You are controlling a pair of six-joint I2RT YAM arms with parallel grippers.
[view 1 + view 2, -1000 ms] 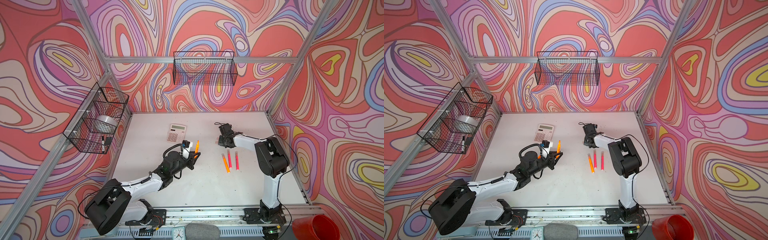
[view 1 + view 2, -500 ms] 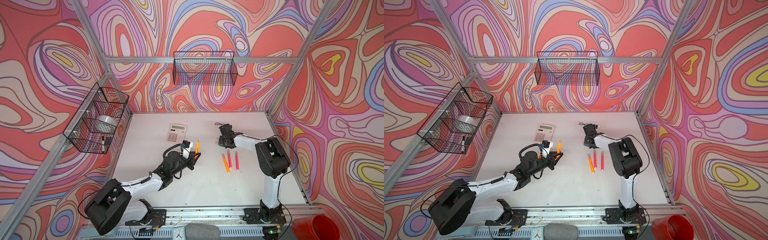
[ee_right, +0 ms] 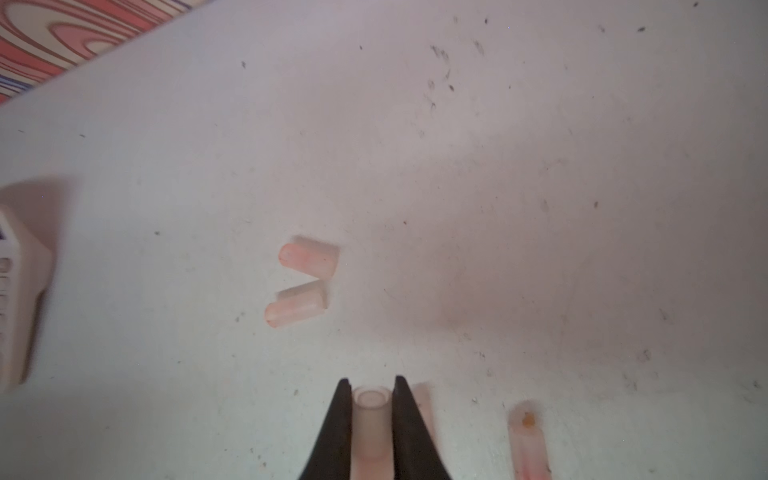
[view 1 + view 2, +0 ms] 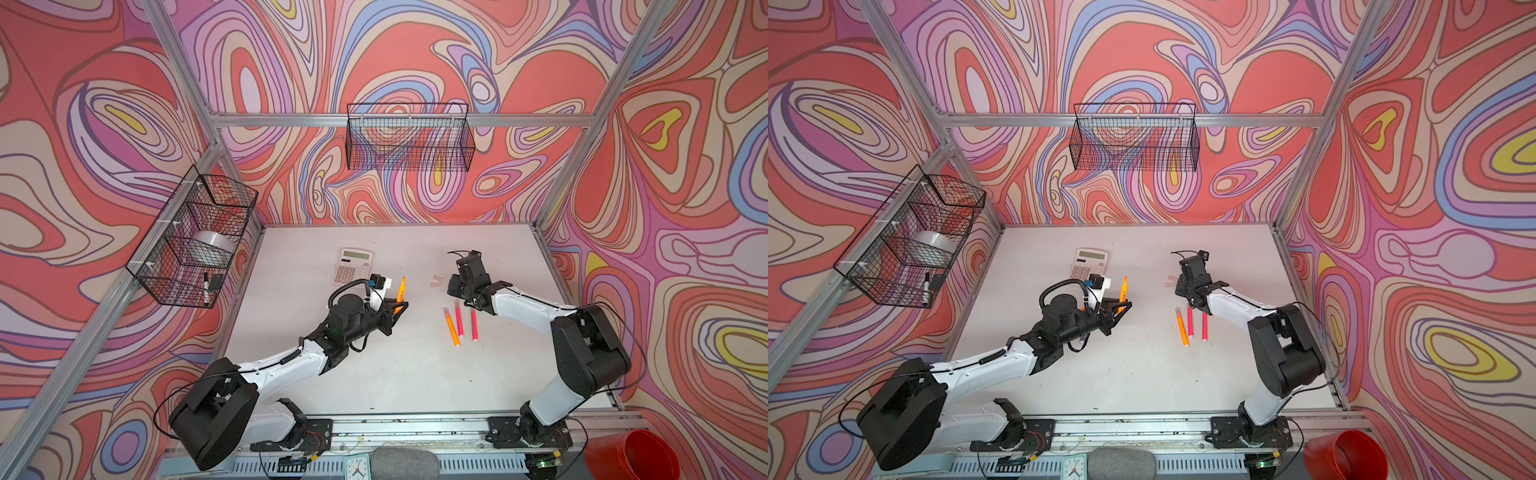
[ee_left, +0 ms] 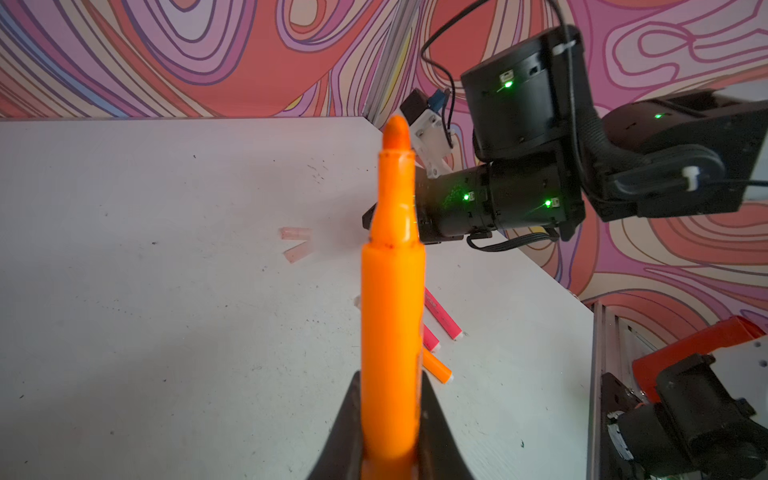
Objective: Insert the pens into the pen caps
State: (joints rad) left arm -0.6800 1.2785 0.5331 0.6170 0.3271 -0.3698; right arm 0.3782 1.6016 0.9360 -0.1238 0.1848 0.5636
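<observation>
Three pens [image 4: 451, 328] lying on surface [image 4: 374, 374] look capped. Left tool [image 4: 399, 308] clenched on orange pen [image 5: 392, 291], tip bare. Right tool [image 3: 371, 382] grasping cap [image 3: 371, 415]. Two loose caps [image 3: 307, 259] beyond. This mating and those two caps are left.

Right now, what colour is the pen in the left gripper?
Orange. The pen shows best in the left wrist view.

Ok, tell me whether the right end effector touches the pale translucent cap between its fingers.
Touching. The right wrist view shows the right end effector closed on the pale translucent cap, both black fingers against its sides.
</observation>
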